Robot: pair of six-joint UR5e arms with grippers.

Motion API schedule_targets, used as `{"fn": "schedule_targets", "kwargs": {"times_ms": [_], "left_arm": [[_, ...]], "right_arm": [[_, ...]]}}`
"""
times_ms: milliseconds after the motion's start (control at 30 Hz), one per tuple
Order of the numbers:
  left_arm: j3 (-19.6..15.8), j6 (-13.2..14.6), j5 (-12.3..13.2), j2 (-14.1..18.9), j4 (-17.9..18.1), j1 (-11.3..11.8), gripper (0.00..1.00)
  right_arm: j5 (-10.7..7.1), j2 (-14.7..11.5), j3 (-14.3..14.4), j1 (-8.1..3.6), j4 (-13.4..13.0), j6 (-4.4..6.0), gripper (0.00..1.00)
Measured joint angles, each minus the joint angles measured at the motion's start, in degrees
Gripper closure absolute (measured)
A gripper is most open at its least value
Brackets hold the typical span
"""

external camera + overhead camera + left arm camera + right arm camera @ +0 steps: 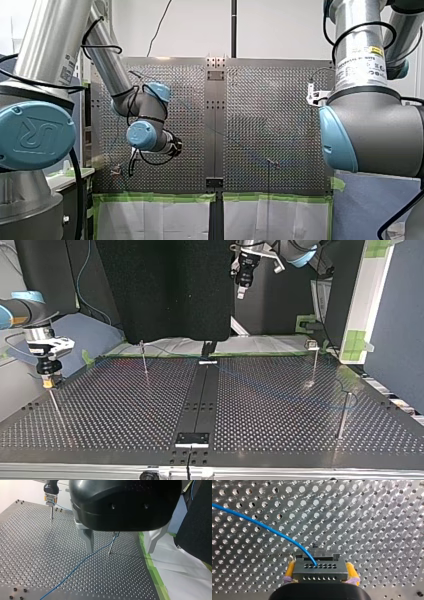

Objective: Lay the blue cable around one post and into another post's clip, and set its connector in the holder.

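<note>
In the right wrist view my right gripper (320,567) is shut on a grey connector (319,569), gripped between its yellow pads (290,570). The blue cable (262,525) leaves the connector's top and arcs away over the perforated plate. In the top view this gripper (48,381) sits at the top of a thin post (54,402) at the left. My left gripper (121,550) hangs open above the table, its fingers well away from a clip post (110,550). The cable (75,570) runs past that post. In the top view it (241,290) is high up.
More thin posts stand on the plate: one at the back left (144,362), one at the back right (314,365), one near the right edge (342,415). A black centre strip (200,400) splits the plate. Green tape (150,562) edges it.
</note>
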Motion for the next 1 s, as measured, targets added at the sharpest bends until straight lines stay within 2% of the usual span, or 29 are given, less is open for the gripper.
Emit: {"fn": "schedule_targets", "kwargs": {"times_ms": [333, 1000], "left_arm": [[0.00, 0.00, 0.00, 0.00, -0.03, -0.01, 0.00], [0.07, 0.21, 0.01, 0.00, 0.00, 0.03, 0.00]], "right_arm": [[-0.14, 0.51, 0.00, -0.03, 0.24, -0.21, 1.00], [-0.99, 0.67, -0.30, -0.18, -1.27, 0.07, 1.00]]}}
